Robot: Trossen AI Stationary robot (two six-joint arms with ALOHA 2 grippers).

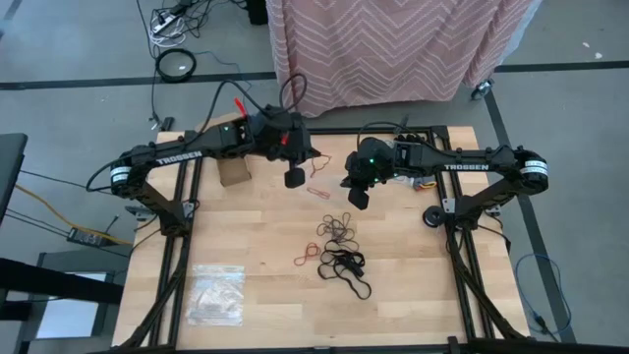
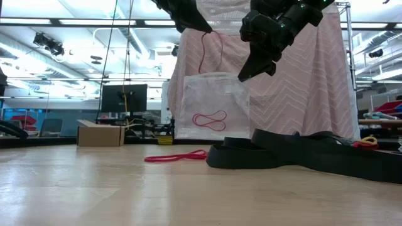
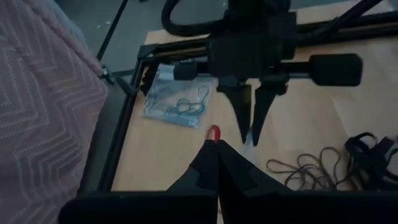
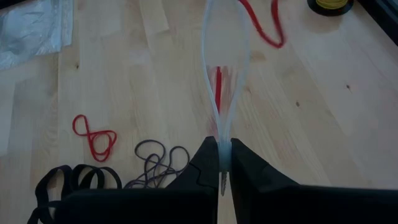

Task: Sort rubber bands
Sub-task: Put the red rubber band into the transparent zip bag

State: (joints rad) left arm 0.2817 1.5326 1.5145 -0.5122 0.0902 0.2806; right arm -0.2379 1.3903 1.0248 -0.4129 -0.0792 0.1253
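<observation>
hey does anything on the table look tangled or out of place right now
Mostly the heap of thin tan-brown rubber bands mid-table: the loops overlap in a knot, with broader black ones bunched beside it. A red rubber band lies twisted into a figure eight.

The pale wooden table top shows fine grain, plank seams and small dark knots, with a smooth satin finish; the thin rubber bands look matt, the red ones brighter than the tan-brown and the broader black ones; the clear plastic bag is thin, crinkly and faintly glossy; the small brown box looks like matt cardboard; the pink zigzag-patterned cloth hangs soft and woven; the dark fingers of the right gripper look like matt hard plastic.
</observation>
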